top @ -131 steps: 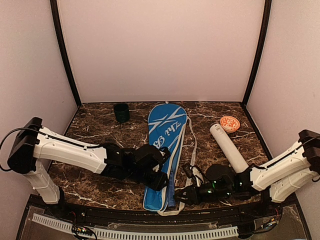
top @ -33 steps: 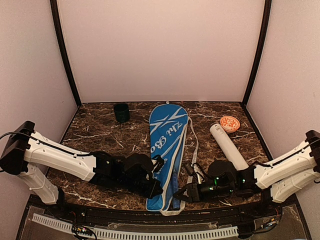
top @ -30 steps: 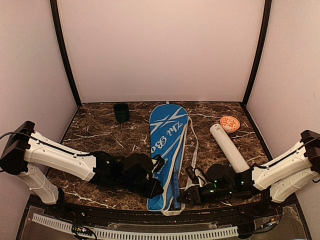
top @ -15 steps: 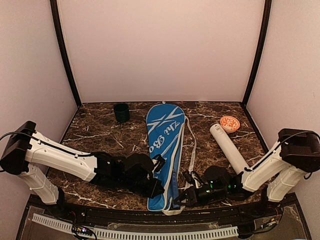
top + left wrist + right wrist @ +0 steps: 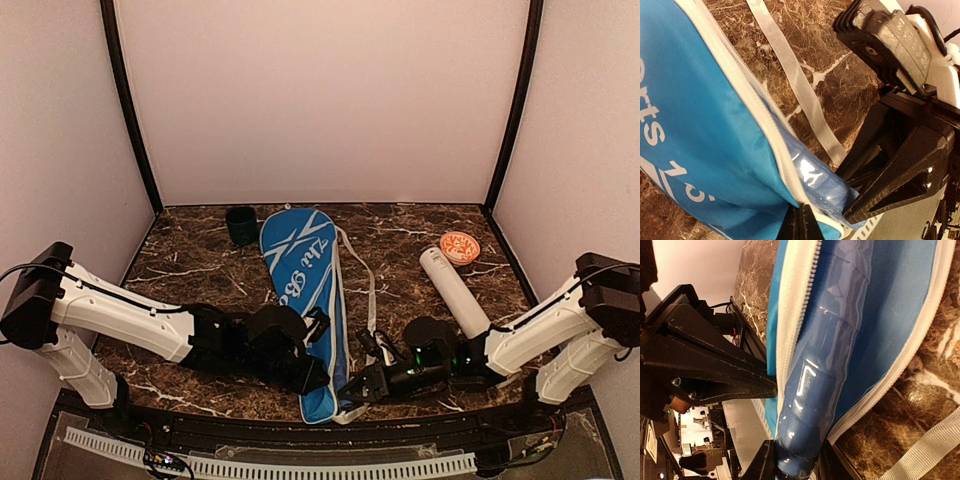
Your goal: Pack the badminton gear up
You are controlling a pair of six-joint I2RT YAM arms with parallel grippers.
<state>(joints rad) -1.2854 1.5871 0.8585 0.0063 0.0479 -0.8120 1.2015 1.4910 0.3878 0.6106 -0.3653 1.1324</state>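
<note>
The blue racket bag [image 5: 295, 270] with white lettering lies lengthwise on the marble table, its head slanting to the back left. A blue racket handle [image 5: 820, 385] sticks out of its open zipped mouth at the near end. My right gripper [image 5: 796, 460] is shut on the end of this handle [image 5: 815, 180], low at the table's front [image 5: 352, 388]. My left gripper [image 5: 800, 212] is shut on the bag's white zipper edge right beside it [image 5: 318, 378]. The long white tube [image 5: 455, 295] lies at the right, untouched.
A small dark cup [image 5: 241, 225] stands at the back left, close to the bag's head. An orange round lid [image 5: 460, 247] lies behind the tube. The bag's white strap [image 5: 368, 290] trails loose on the marble to its right. Both grippers nearly touch at the front edge.
The bag's head has swung left toward the dark cup. My right arm moved left with the handle in its jaws. The left arm has moved slightly.
</note>
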